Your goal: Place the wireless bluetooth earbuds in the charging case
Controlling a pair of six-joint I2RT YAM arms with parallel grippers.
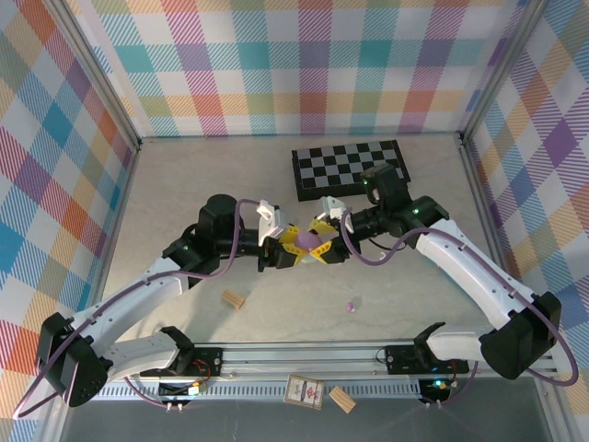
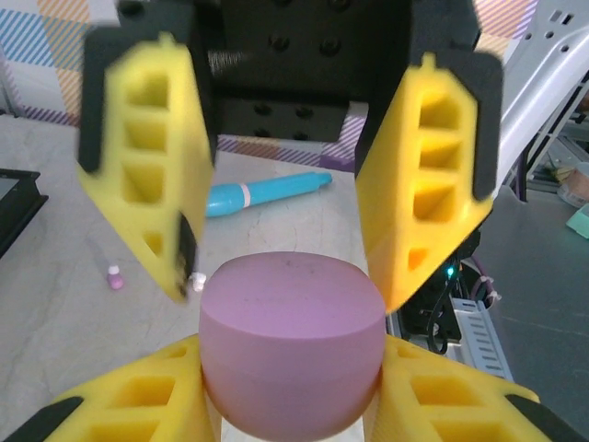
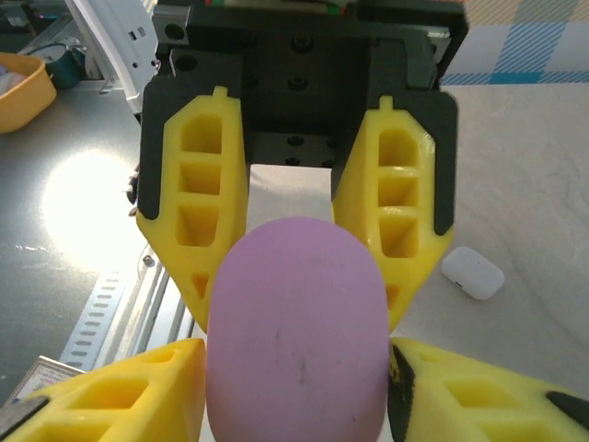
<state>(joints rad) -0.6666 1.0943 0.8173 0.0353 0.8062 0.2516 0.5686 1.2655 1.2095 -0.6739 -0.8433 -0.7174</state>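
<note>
From above we see the left gripper (image 1: 299,250) and right gripper (image 1: 329,239) meeting over the table (image 1: 184,203), with a purple case (image 1: 317,244) between them. One purple earbud (image 1: 351,305) lies loose nearby. We judge nothing is seated yet, and the lid looks shut.

In the left wrist view the left gripper clenches the case, while the right gripper stands spread, one side clear of it.

In the right wrist view a white case (image 3: 473,273) rests on the table.

We read no brand anywhere, and the print on the card (image 1: 305,391) is too small.
</note>
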